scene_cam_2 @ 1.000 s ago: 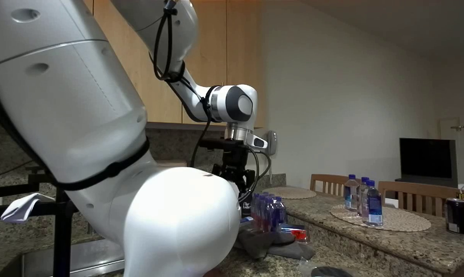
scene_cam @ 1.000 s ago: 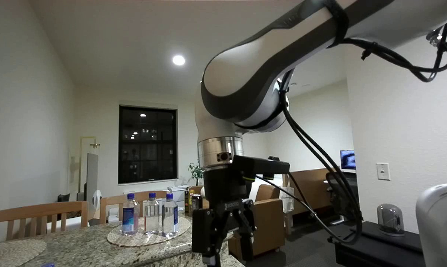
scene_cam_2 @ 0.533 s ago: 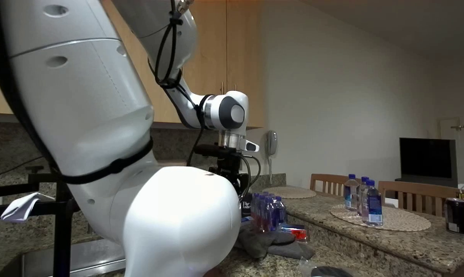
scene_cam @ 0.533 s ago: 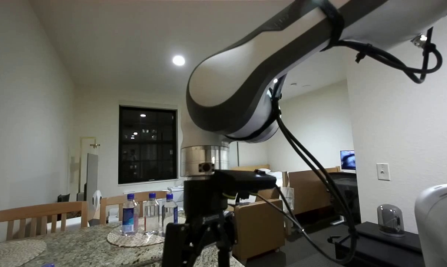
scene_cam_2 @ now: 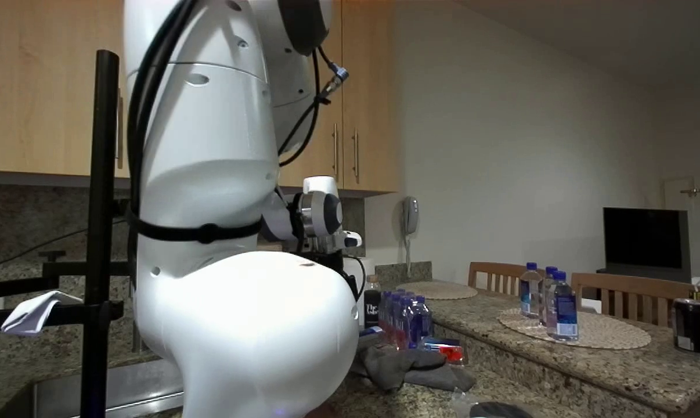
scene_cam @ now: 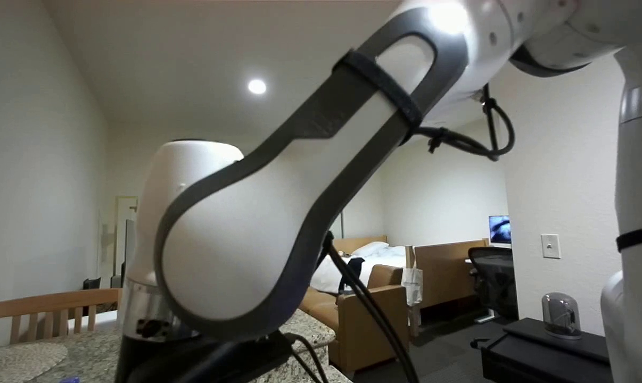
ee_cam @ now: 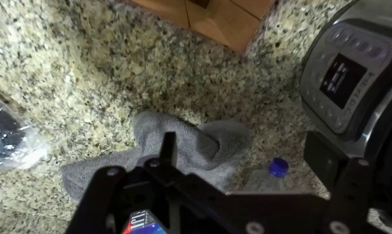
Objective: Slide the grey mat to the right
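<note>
The grey mat looks like a crumpled grey cloth (ee_cam: 196,143) lying on the granite counter. It also shows in an exterior view (scene_cam_2: 437,377), low beside a group of bottles. My gripper (ee_cam: 240,146) is open above the counter in the wrist view, with nothing held. Its left finger (ee_cam: 168,151) shows over the cloth and its right finger (ee_cam: 324,162) shows near the cooker, off the cloth. I cannot tell how high the fingers are above the cloth. In both exterior views the fingers are hidden or out of frame. Part of the cloth is hidden by the gripper.
A blue-capped bottle (ee_cam: 278,167) stands below the gap between the fingers. A cooker (ee_cam: 345,81) stands at the right. A clear plastic bag (ee_cam: 17,146) lies left. Several bottles (scene_cam_2: 408,319) stand behind the cloth. A raised counter (scene_cam_2: 628,377) holds more bottles.
The arm has lowered and swung left in an exterior view, and the gripper has dropped out of that frame. The cloth and bottles look unmoved.
</note>
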You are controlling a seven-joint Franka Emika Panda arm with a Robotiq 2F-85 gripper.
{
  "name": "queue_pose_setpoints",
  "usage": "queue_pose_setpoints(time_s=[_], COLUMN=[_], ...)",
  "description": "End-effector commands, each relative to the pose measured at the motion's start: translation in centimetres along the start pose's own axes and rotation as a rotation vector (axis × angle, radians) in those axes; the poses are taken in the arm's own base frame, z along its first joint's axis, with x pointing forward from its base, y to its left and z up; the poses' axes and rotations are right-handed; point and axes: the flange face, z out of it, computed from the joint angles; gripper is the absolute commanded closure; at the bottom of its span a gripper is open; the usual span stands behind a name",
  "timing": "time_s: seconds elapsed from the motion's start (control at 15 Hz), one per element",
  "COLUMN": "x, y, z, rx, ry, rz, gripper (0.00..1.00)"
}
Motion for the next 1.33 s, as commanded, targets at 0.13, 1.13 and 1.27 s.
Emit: queue_pose_setpoints(time_s=[0.13,1.13,1.27], x=[7.3,10.1,10.8], y=[1.9,0.6,0.8], z=[1.1,3.3,3.9], rx=[-0.185,-0.231,-0.241], ry=[0.084,0.023,0.026], rz=[0.157,0.177,0.171], gripper=[0.0,0.0,0.0])
